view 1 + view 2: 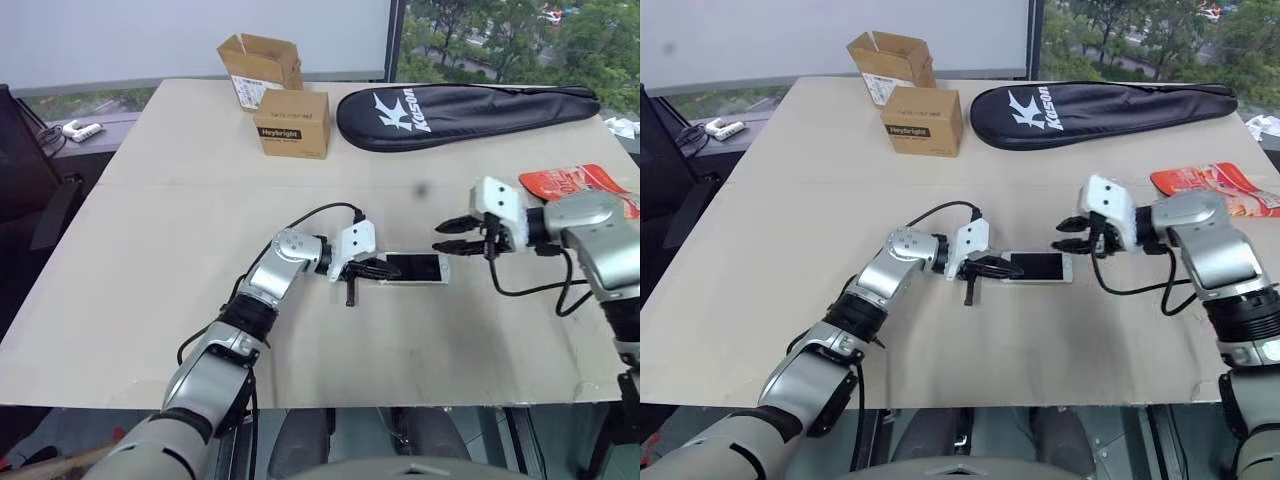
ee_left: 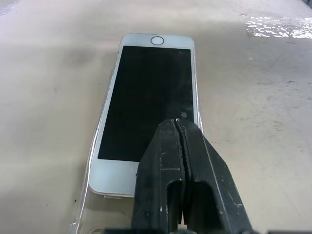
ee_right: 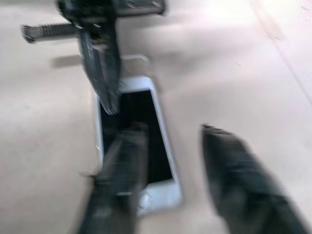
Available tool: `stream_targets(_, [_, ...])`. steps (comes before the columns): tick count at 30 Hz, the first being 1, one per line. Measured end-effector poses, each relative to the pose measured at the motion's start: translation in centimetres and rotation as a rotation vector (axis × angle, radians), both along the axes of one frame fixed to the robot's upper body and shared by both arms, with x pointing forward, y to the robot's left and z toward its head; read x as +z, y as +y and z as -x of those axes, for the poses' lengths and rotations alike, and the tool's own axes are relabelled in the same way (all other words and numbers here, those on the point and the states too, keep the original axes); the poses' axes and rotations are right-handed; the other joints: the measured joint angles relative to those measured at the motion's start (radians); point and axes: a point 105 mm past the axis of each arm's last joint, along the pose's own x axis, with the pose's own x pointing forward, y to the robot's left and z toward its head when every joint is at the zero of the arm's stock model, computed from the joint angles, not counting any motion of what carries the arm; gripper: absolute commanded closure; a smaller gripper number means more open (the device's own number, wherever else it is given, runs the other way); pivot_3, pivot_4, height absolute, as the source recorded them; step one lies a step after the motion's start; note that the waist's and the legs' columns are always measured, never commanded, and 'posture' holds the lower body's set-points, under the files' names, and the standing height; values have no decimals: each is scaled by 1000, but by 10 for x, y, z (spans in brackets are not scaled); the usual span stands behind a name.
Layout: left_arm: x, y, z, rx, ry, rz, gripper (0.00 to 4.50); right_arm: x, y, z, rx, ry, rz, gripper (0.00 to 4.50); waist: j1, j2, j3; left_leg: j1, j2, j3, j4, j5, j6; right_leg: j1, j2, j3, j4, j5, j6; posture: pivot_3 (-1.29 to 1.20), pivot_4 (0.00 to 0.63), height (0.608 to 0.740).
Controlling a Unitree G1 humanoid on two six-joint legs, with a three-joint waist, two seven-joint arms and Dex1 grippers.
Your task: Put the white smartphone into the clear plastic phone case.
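Observation:
The white smartphone lies flat, screen up, in the middle of the table. The clear plastic phone case shows as a thin transparent rim along the phone's side and past its near end, so the phone looks partly seated in it. My left gripper is shut, its tip resting on the black screen near the phone's left end. My right gripper hovers just above the phone's right end, touching nothing. It is open, with the phone's home-button end showing between its fingers.
Two cardboard boxes stand at the far middle of the table. A black racket bag lies at the far right. An orange snack pouch lies behind my right arm. Bare tabletop spreads around the phone.

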Motion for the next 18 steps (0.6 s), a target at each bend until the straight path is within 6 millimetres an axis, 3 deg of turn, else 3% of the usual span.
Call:
stream_targets(1, [1, 1, 0, 5, 1, -2, 4500, -3, -5, 1, -13, 10, 12, 4451, -1, 0, 0, 0, 0, 0, 0, 0, 0, 0, 0, 0, 0, 0, 0, 0, 150, 740])
stream_targets(6, [9, 1, 4, 23, 0, 18, 4500, -25, -17, 7, -40, 55, 71, 4451, -6, 0, 0, 0, 0, 0, 0, 0, 0, -1, 0, 0, 0, 0, 0, 0, 150, 740])
stream_targets(9, [31, 7, 5, 46, -30, 63, 4500, -28, -20, 7, -52, 52, 94, 4451, -8, 0, 0, 0, 1, 0, 0, 0, 0, -1, 1, 0, 0, 0, 0, 0, 150, 740])
stream_targets(12, [52, 28, 1, 104, -81, 63, 4500, -31, -21, 6, -57, 48, 119, 4451, -8, 0, 0, 0, 1, 0, 0, 0, 0, -1, 1, 0, 0, 0, 0, 0, 150, 740])
stream_targets(15, [42, 55, 0, 177, -64, -3, 4500, -38, -21, 8, -50, 53, 153, 4451, -7, 1, 0, 0, 1, 0, -1, 0, 0, -1, 1, 0, 0, 0, 0, 0, 150, 740])
stream_targets(18, [29, 67, 0, 223, -36, -35, 4500, -43, -20, 7, -42, 51, 181, 4451, -1, 0, 1, 0, 0, 0, 0, 0, 0, -1, 0, 0, 0, 0, 0, 0, 150, 740])
